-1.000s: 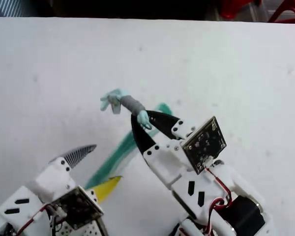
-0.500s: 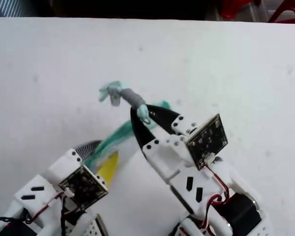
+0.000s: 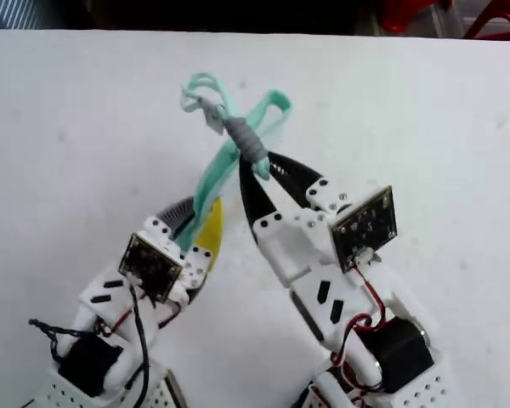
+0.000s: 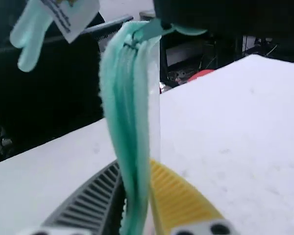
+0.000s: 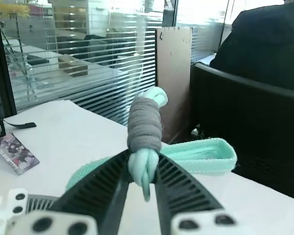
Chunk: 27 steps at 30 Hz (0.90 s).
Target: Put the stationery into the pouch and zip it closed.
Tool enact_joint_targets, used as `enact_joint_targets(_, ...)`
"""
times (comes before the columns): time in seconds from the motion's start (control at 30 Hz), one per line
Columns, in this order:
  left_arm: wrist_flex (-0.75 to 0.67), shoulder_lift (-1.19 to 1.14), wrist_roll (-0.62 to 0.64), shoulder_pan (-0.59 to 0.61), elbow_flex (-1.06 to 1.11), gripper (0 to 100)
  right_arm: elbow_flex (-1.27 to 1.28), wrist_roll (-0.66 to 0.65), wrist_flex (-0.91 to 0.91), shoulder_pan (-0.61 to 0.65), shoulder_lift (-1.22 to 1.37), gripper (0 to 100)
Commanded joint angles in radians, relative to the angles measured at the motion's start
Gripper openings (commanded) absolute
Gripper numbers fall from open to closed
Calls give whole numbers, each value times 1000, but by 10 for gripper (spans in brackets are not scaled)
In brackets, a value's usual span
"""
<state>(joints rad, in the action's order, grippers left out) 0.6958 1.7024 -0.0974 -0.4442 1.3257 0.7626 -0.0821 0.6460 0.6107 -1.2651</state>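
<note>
The left tool [image 3: 195, 223] has advanced from beside the pouch [image 3: 206, 174] and is now clamped on its near end, with the teal zip edge pinched between the grey and yellow jaws. The right tool [image 3: 259, 167] is clamped on the zip pull cord [image 3: 246, 140]. The cord has travelled away from the arms, drawing the pouch taut between the tools over the table [image 3: 408, 110]. Judgement: zipping is under way. Whether the stationery is inside cannot be told.
</note>
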Motion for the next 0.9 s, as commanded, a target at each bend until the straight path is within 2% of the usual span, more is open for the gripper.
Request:
enact_joint_targets(0.0,-95,15,18,19,20,22,-15,3,-65,-5,85,17)
enact_joint_targets(0.43,265,19,5,19,-117,23,-252,-6,-71,-12,381,17)
enact_joint_targets(0.63,269,19,-28,19,-71,23,-316,-84,-71,-15,533,17)
enact_joint_targets(0.87,212,21,-61,25,-23,23,-315,-87,-107,-119,562,17)
